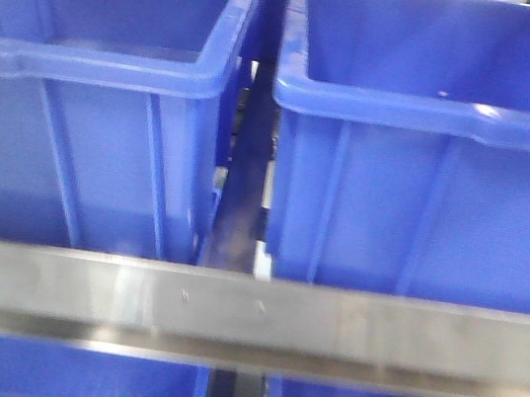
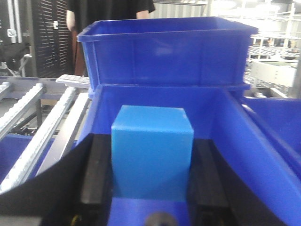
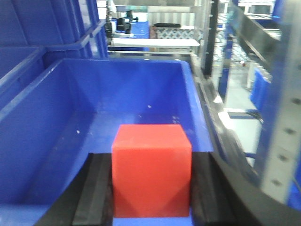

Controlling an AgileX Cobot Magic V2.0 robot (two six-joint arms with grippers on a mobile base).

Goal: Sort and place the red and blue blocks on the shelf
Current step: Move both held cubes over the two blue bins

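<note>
The front view shows two blue bins (image 1: 85, 132) side by side behind a steel rail of the shelf (image 1: 247, 316), the left wrist view shows the left gripper (image 2: 150, 143) clamped on the blue block (image 2: 151, 155) over a bin (image 2: 263, 155) at its near edge, and the right wrist view shows the right gripper (image 3: 150, 162) clamped on the red block (image 3: 151, 174) over another bin (image 3: 47, 127).

The left gripper (image 2: 151, 141) enters its wrist view from 6 o'clock. Its two black fingers (image 2: 96, 174), at 7 and 5 o'clock, press flat against the sides of the blue block (image 2: 151, 160). The right gripper (image 3: 151, 160) is posed alike, its black fingers (image 3: 98, 188) clamping the red block (image 3: 151, 176) between them.
</note>
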